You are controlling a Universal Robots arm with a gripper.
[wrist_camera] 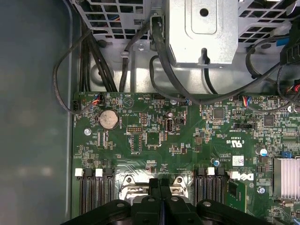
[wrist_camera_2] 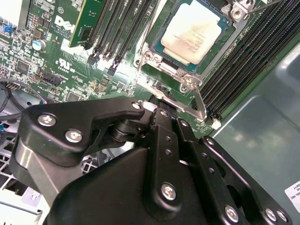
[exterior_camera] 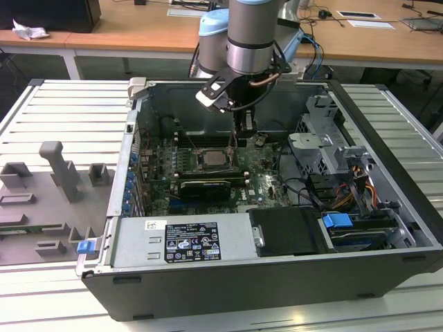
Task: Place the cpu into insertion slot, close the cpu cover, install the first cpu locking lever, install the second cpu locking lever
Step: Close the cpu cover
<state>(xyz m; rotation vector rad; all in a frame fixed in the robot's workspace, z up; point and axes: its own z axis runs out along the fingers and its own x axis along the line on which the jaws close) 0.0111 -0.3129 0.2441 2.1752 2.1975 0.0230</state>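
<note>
We judge the work to be about half done. The cpu [wrist_camera_2: 192,29] lies flat in the insertion slot [exterior_camera: 199,161], pale top upward. The cpu cover [wrist_camera_2: 155,60] looks folded down around it, with the chip showing through the cut-out. So placing and closing appear finished, and the levers are what is left.

One thin locking lever [wrist_camera_2: 199,101] sticks out from the socket corner just ahead of the end effector [wrist_camera: 160,185]. It looks unlatched to us. We cannot tell how the second lever stands.

The end effector is lowered into the open computer case [exterior_camera: 387,138]. In the first wrist view its fingers [wrist_camera: 153,188] are pressed together along a narrow seam, with nothing visibly between them. The socket sits immediately beyond the fingertips, and the lever is very near them. Whether they touch it we cannot tell. The long black memory slots [wrist_camera_2: 117,28] run on either side of the socket, a little farther out.

As for writing, the green board carries a white logo and small printed markings near the end effector. A black-and-white label [exterior_camera: 190,242] covered with symbols sits on the grey power supply, well away from it. The case rests on a slatted desk [exterior_camera: 62,117].
</note>
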